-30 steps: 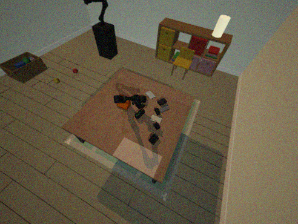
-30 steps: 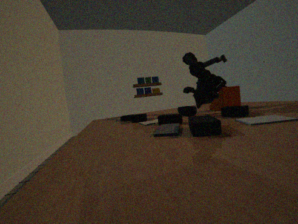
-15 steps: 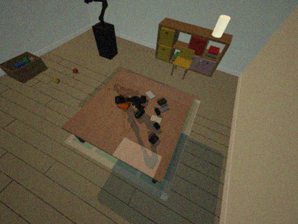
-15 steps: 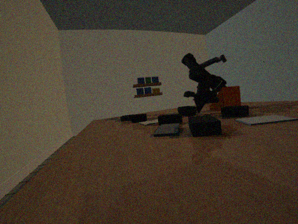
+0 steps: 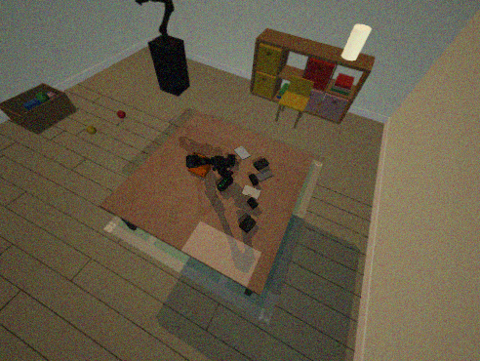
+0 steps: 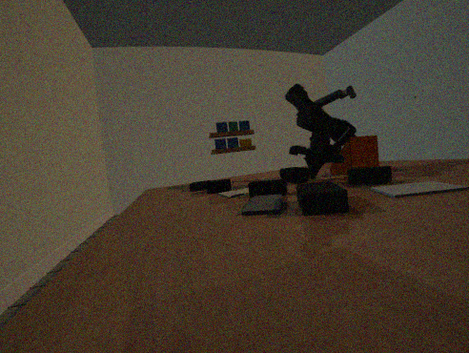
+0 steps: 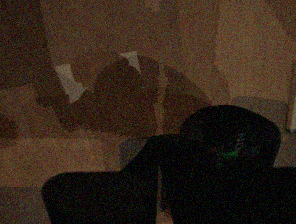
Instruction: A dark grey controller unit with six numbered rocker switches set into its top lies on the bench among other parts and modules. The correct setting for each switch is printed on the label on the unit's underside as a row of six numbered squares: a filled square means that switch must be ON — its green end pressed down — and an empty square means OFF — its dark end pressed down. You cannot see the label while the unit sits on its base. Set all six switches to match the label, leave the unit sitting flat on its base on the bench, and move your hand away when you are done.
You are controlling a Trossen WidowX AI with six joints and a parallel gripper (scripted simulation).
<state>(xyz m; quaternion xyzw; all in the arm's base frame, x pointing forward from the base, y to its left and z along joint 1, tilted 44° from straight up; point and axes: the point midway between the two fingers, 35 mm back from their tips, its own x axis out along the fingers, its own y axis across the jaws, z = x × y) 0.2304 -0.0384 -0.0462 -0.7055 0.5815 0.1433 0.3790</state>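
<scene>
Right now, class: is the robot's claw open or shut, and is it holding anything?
Shut, and holding nothing. In the wrist view the claw shows its dark fingers pressed together, hovering above a round dark part with a green mark.

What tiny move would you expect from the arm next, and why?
Probably a short press straight down. The shut gripper holds nothing and hangs close over a round dark part showing a green mark, so it looks lined up to push there.

Brown bench (image 5: 161, 205): dark modules (image 5: 247, 222), white cards (image 5: 251, 191), orange block (image 5: 199, 170), ctrl unit (image 5: 224, 183).
</scene>
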